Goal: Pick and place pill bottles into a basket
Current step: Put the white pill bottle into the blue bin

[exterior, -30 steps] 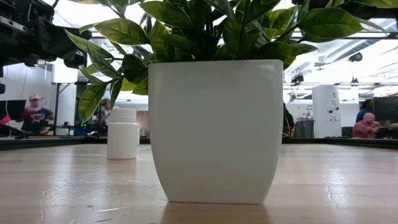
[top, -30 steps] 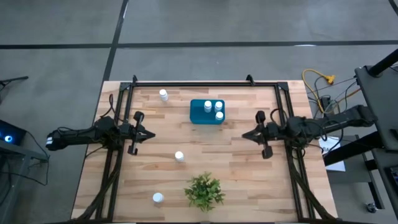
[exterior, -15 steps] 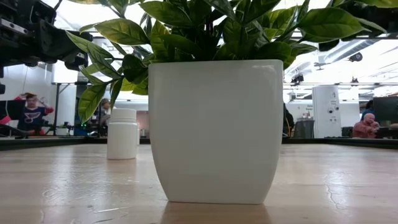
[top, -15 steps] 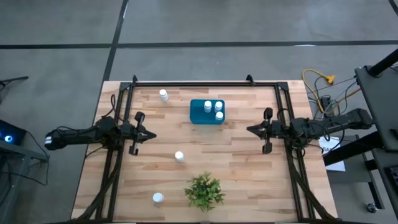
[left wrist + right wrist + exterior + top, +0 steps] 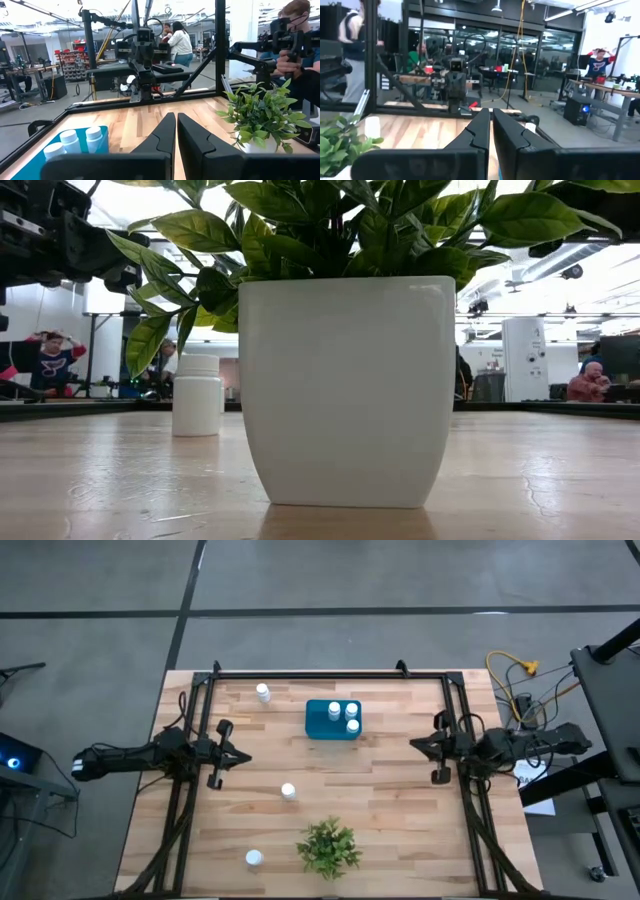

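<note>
Retracting my right tool [image 5: 421,745], fingers together, empty, toward 3 o'clock | left tool [image 5: 238,755] closed, idle | basket [image 5: 322,727] holds three pill bottles [image 5: 343,716]; three remain on counter [image 5: 380,800].

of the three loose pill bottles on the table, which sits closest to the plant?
The bottle at the front edge, just left of the plant. The mid-table bottle is a bit farther; the one by the far rail is farthest.

Teal basket [image 5: 322,721] holds three white pill bottles [image 5: 350,717]; three upright outside.
</note>
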